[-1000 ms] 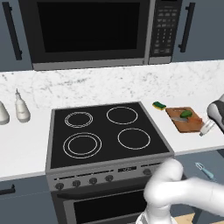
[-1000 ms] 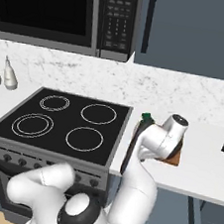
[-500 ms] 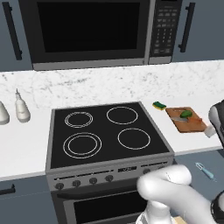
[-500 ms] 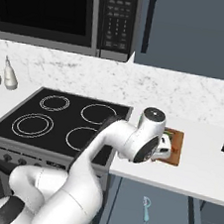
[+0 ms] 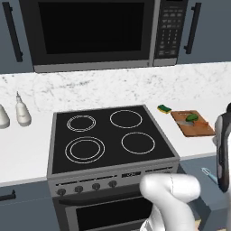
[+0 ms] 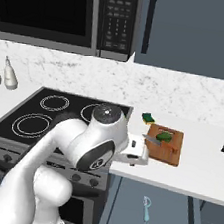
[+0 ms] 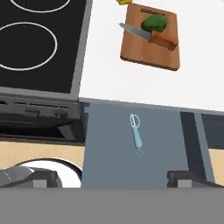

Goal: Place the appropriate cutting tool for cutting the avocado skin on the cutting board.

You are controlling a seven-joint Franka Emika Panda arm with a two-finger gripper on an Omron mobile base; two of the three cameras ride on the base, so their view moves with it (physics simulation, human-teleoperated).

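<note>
**Knife on the board, arm pulled back**

Since a second ago the arm has swung away from the cutting board and now hangs in front of the counter edge, with the gripper (image 6: pixel 137 155) low beside the stove's right front corner in the right base view. In the hand view two dark fingertips (image 7: pixel 186 177) rise at the bottom with a wide gap between them, so the jaws stand apart and hold nothing.

Nearest the camera, a small light-blue-handled peeler (image 7: pixel 137 133) lies in the open grey-blue drawer below the counter; it also shows low in the left base view (image 5: pixel 209 173) and the right base view (image 6: pixel 145 209).

Above that comes the white counter (image 7: pixel 131 83), with the black stove (image 5: pixel 110 140) just to its left.

On the counter lies the cutting board (image 7: pixel 151 41), brown and rectangular, a little apart from the stove. The knife (image 7: pixel 148 36) rests on the board at a slant, its orange-brown handle toward the board's right side and its grey blade tip reaching just past the left edge. The avocado (image 7: pixel 154 22) sits on the board touching the knife, on the far side of it. Both base views show the same arrangement, the board (image 5: pixel 193 124) (image 6: pixel 166 143) carrying the avocado (image 5: pixel 191 117) (image 6: pixel 164 136).

Just beyond the board's far left corner lies a green-and-yellow sponge (image 6: pixel 147 118). Farther back, a microwave (image 5: pixel 94 34) hangs above the stove.
</note>
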